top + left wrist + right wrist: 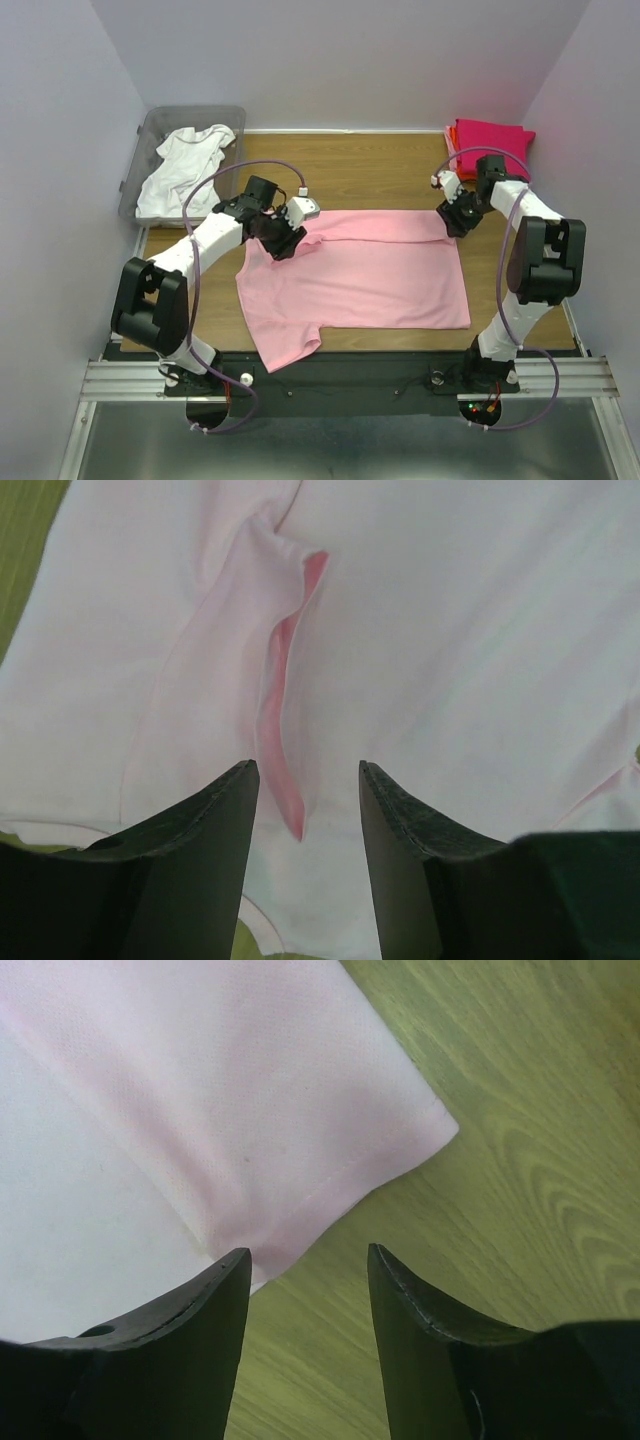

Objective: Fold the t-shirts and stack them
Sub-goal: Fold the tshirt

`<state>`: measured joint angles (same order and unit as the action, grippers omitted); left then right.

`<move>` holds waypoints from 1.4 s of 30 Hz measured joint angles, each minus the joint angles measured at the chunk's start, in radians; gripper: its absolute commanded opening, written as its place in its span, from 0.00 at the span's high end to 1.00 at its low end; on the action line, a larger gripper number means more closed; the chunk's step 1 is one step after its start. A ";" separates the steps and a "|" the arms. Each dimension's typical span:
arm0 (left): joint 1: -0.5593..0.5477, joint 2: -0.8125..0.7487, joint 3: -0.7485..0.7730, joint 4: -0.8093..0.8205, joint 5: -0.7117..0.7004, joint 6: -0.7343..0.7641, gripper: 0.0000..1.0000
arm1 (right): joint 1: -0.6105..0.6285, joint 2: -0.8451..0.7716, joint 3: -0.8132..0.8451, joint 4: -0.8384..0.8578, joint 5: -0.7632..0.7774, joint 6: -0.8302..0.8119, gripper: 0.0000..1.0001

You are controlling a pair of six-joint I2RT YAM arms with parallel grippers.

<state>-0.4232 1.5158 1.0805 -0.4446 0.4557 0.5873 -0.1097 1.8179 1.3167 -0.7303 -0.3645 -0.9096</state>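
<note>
A light pink t-shirt (360, 275) lies spread flat on the wooden table, its far edge folded over. My left gripper (288, 243) is open just above the shirt's far left part, over a raised fold (285, 730). My right gripper (452, 222) is open at the shirt's far right corner (400, 1140), holding nothing. A white t-shirt (185, 170) lies crumpled in the grey bin (140, 150) at the far left. Folded magenta and orange shirts (495, 140) are stacked at the far right corner.
The wooden table (380, 170) shows bare behind the pink shirt. White walls close in the left, right and back sides. The arm bases stand on a metal rail (340, 375) at the near edge.
</note>
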 measured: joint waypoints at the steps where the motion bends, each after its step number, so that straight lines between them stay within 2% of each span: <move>1: 0.002 0.002 -0.014 -0.006 -0.025 0.006 0.43 | 0.003 0.000 -0.006 0.002 0.004 -0.009 0.40; 7: 0.006 0.027 -0.041 -0.021 -0.093 0.022 0.42 | 0.031 0.000 -0.052 -0.003 0.031 -0.058 0.36; 16: 0.007 0.072 -0.071 -0.019 -0.145 0.030 0.42 | 0.039 0.000 -0.055 -0.003 0.051 -0.102 0.36; 20: 0.008 0.088 -0.083 -0.019 -0.158 0.034 0.50 | 0.039 -0.016 -0.057 -0.003 0.051 -0.120 0.37; 22: 0.008 0.093 -0.084 -0.020 -0.159 0.037 0.60 | 0.039 -0.044 -0.063 -0.005 0.050 -0.135 0.37; 27: 0.008 0.094 -0.084 -0.027 -0.154 0.044 0.74 | 0.045 -0.098 -0.089 -0.027 0.042 -0.173 0.37; 37: 0.008 0.094 -0.084 -0.047 -0.147 0.044 0.74 | 0.099 -0.093 -0.133 -0.031 0.062 -0.193 0.37; 41: 0.008 0.094 -0.084 -0.048 -0.144 0.043 0.78 | 0.105 -0.065 -0.134 0.018 0.100 -0.176 0.51; 42: 0.008 0.094 -0.084 -0.050 -0.144 0.043 0.83 | 0.105 -0.058 -0.136 0.028 0.108 -0.174 0.55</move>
<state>-0.4149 1.6100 0.9970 -0.4942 0.3115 0.6308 -0.0048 1.7603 1.1809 -0.7021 -0.2565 -1.0836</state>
